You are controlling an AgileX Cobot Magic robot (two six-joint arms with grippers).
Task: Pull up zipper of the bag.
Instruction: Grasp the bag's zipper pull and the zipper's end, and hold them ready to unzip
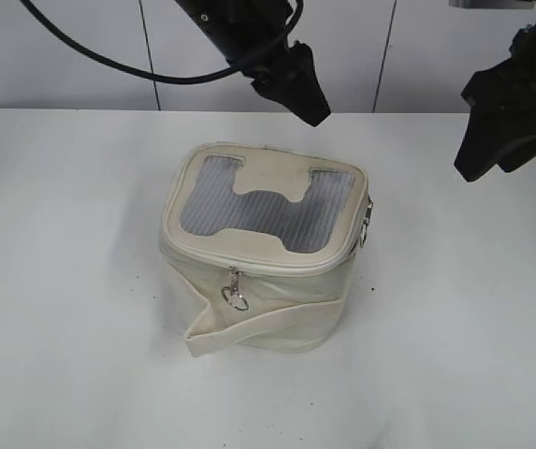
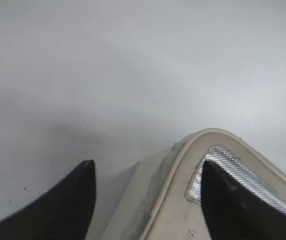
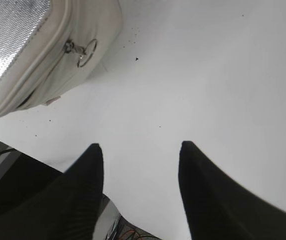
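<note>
The cream bag [image 1: 277,309] stands in the middle of the white table, grey mesh top up, its fabric flap hanging off the front. The zipper [image 1: 277,265] runs round the lid rim. One silver ring pull [image 1: 235,292] hangs at the front and another [image 1: 367,222] sits on the right side. My left gripper [image 1: 303,92] hovers open above the bag's far edge, apart from it. In the left wrist view the bag's corner [image 2: 182,200] lies below the open left gripper [image 2: 147,167]. My right gripper [image 1: 492,131] hangs open to the bag's right. The right wrist view shows the bag [image 3: 98,25], its ring pull [image 3: 84,51], and the empty right gripper [image 3: 140,147].
A black cable [image 1: 108,61] loops from the left arm at the back. A pale panelled wall [image 1: 62,47] stands behind the table. In the right wrist view the table's edge shows, with dark equipment [image 3: 13,175] at the lower left.
</note>
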